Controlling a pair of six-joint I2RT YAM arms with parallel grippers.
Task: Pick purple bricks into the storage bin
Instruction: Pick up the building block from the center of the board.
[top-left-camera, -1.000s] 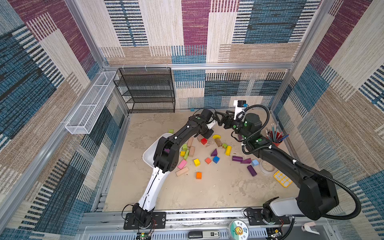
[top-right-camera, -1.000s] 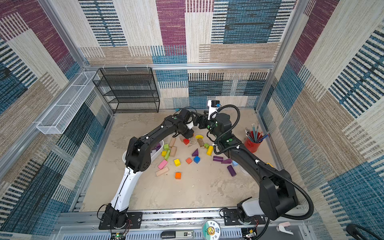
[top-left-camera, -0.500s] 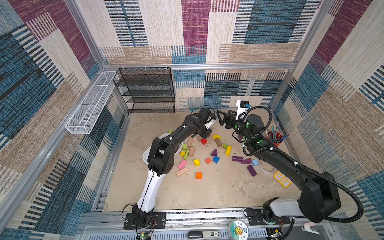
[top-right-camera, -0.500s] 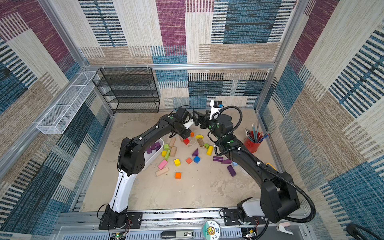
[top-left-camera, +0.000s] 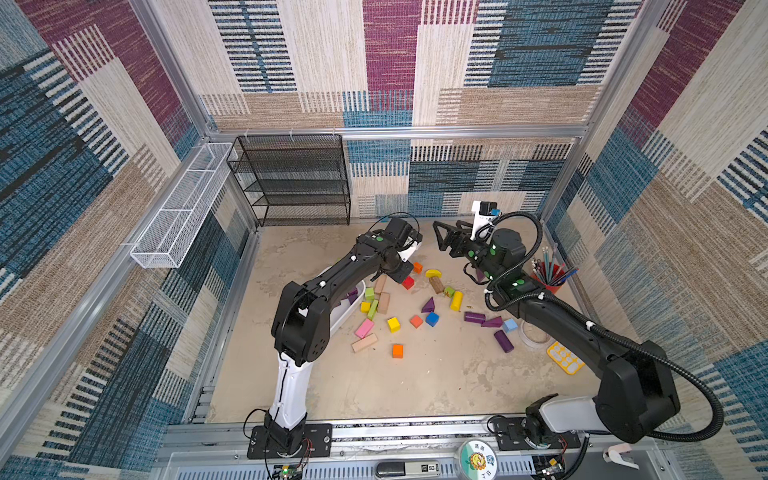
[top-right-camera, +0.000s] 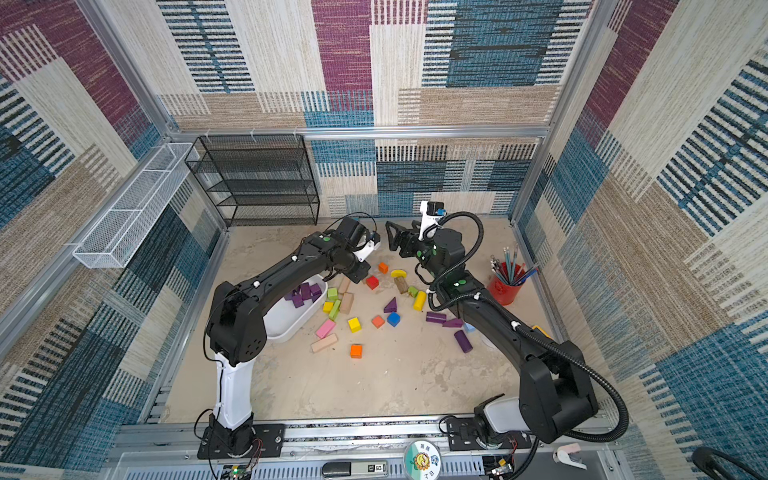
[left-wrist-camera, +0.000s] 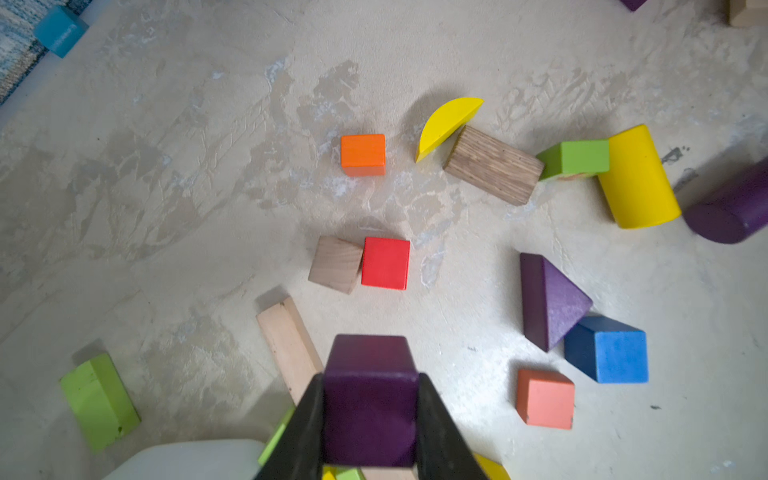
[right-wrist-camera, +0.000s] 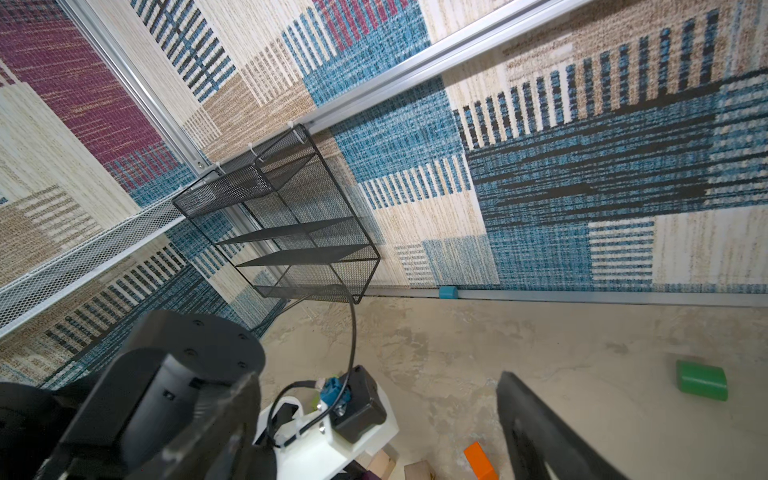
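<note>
Purple bricks, one in hand: a purple cube (left-wrist-camera: 370, 419) is pinched between the black fingers (left-wrist-camera: 307, 428) of the left gripper (left-wrist-camera: 370, 380) and held clear of the floor. This shows only in the left wrist view; in both top views the arm's own wrist hides gripper and cube.

Directly beneath are a pale plank (left-wrist-camera: 286, 336) and a red cube (left-wrist-camera: 385, 262). A white corner of the storage bin (left-wrist-camera: 187, 459) lies just beside the gripper.

The bin's wall (top-right-camera: 286, 328) sits under the left forearm, at the left of the scatter. A top view shows a cluster of purple pieces (top-right-camera: 303, 291) inside at its far end. In a top view the left arm covers most of the tub (top-left-camera: 347, 311).

Loose on the floor, well apart from the bin, are a purple wedge (top-right-camera: 390, 306), an oblong (top-right-camera: 435, 318), a second wedge (top-right-camera: 453, 323) and a cylinder (top-right-camera: 462, 341).

The right gripper (top-left-camera: 441, 236) has its jaws spread and empty, raised near the left wrist.

Bare floor lies toward the robot bases and toward the back wall. A black mesh rack (right-wrist-camera: 282, 224) stands at the back left and a red pencil cup (top-left-camera: 548, 282) by the right wall.
</note>
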